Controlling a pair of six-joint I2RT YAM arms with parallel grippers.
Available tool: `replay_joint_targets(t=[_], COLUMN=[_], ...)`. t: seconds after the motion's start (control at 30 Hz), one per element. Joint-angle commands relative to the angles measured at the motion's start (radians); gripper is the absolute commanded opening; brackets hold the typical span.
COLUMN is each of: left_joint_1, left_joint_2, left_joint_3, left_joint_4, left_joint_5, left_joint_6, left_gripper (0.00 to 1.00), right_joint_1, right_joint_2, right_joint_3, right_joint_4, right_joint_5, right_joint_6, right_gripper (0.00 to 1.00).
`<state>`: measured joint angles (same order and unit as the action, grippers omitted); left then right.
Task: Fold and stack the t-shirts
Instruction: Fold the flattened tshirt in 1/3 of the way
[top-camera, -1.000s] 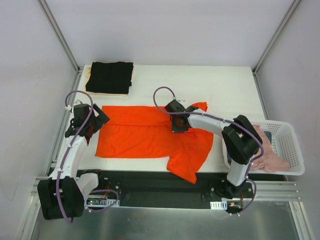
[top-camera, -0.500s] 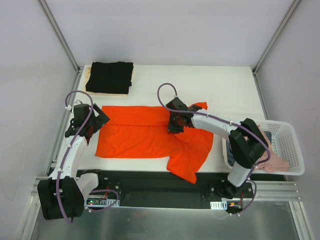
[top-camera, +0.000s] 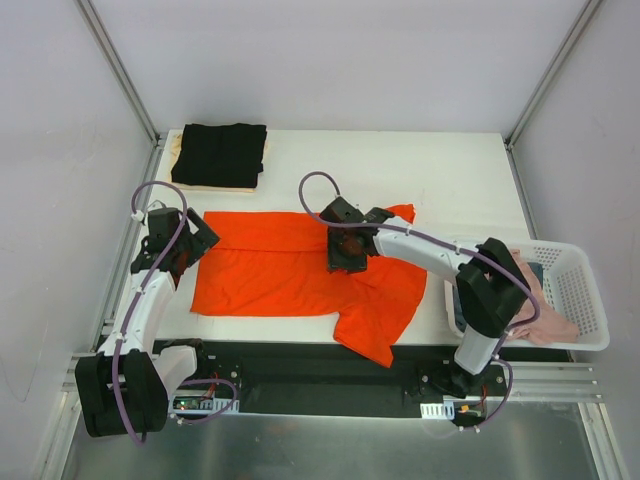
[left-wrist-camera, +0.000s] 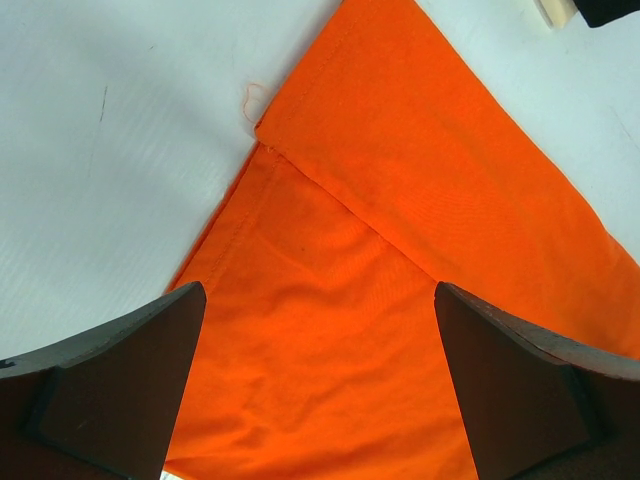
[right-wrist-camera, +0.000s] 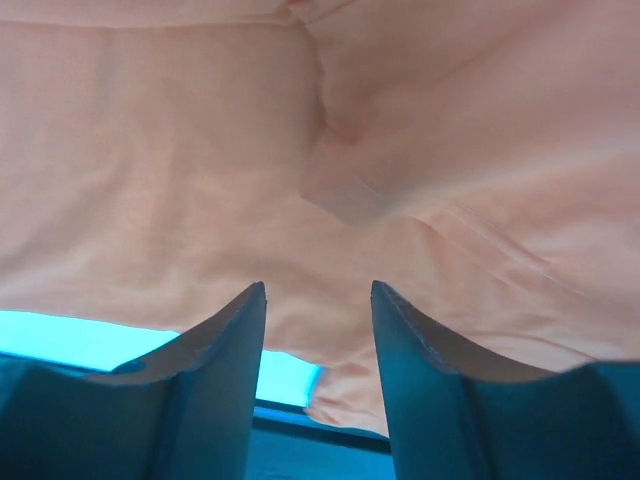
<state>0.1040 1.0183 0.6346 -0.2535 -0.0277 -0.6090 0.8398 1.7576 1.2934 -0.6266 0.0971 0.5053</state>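
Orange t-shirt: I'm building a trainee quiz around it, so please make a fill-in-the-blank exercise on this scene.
The orange t-shirt lies spread out on the ____.
The folded black t-shirt sits in the far ____ corner.
The left gripper hovers over the orange t-shirt with its jaws ____.
Missing: table; left; open.

I count five t-shirts in all: one orange t-shirt (top-camera: 280, 270), one black t-shirt (top-camera: 220, 152), one cream t-shirt (top-camera: 212, 188) showing only as an edge beneath it, one pink t-shirt (top-camera: 545, 315) and one dark blue t-shirt (top-camera: 533, 272), plus one white basket (top-camera: 578, 292) and one table (top-camera: 400, 170).
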Motion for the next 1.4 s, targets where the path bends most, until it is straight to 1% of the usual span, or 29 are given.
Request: replay_joint_targets(t=[0.0, 0.07, 0.17, 0.2, 0.27, 0.3, 0.33, 0.43, 0.57, 0.77, 0.93, 1.1, 1.2, 1.27, 1.3, 1.37], left_joint_1=[-0.009, -0.007, -0.007, -0.006, -0.007, -0.007, -0.007, -0.009, -0.007, -0.007, -0.007, -0.009, -0.007, -0.007, -0.007, -0.007], left_joint_2=[0.012, 0.014, 0.016, 0.016, 0.020, 0.020, 0.023, 0.029, 0.031, 0.031, 0.037, 0.043, 0.042, 0.040, 0.040, 0.043], left_joint_3=[0.022, 0.023, 0.023, 0.023, 0.025, 0.025, 0.027, 0.028, 0.028, 0.030, 0.030, 0.031, 0.031, 0.031, 0.031, 0.031], left_joint_4=[-0.012, -0.013, -0.015, -0.015, -0.015, -0.016, -0.015, -0.015, -0.015, -0.016, -0.016, -0.018, -0.017, -0.020, -0.020, -0.020], left_joint_5=[0.008, 0.009, 0.011, 0.015, 0.020, 0.023, 0.023, 0.023, 0.022, 0.020, 0.018, 0.020, 0.018, 0.017, 0.017, 0.015], left_joint_6=[0.022, 0.023, 0.025, 0.025, 0.026, 0.026, 0.026, 0.028, 0.028, 0.028, 0.028, 0.028, 0.028, 0.028, 0.026, 0.026], left_gripper=[0.99, 0.99, 0.99, 0.99, 0.99, 0.99, 0.99, 0.99, 0.99, 0.99, 0.99, 0.99, 0.99, 0.99, 0.99, 0.99], right_joint_1=[0.019, 0.002, -0.048, -0.063, -0.112, -0.128, -0.154, -0.177, -0.194, -0.217, -0.220, -0.223, -0.223, -0.223, -0.223, -0.223], right_joint_2=[-0.121, -0.148, -0.205, -0.214, -0.227, -0.227, -0.221, -0.187, -0.129, -0.084, -0.070, -0.066, -0.058, -0.060, -0.063, -0.066], right_joint_3=[0.028, -0.011, -0.110, -0.161, -0.204, -0.235, -0.244, -0.255, -0.249, -0.267, -0.275, -0.270, -0.272, -0.276, -0.276, -0.272], right_joint_4=[-0.208, -0.206, -0.141, -0.121, -0.046, -0.024, 0.017, 0.050, 0.057, 0.080, 0.090, 0.076, 0.067, 0.067, 0.065, 0.064], right_joint_5=[0.249, 0.260, 0.207, 0.166, 0.115, 0.049, 0.020, -0.040, -0.042, -0.068, -0.073, -0.040, -0.027, -0.016, -0.014, -0.004], right_joint_6=[-0.056, -0.050, -0.044, -0.039, -0.037, -0.039, -0.040, -0.037, -0.019, -0.007, -0.001, -0.001, 0.007, 0.010, 0.006, 0.001], right_gripper=[0.51, 0.50, 0.48, 0.48, 0.47, 0.46, 0.45, 0.44, 0.41, 0.39, 0.38, 0.38, 0.35, 0.31, 0.26, 0.21])
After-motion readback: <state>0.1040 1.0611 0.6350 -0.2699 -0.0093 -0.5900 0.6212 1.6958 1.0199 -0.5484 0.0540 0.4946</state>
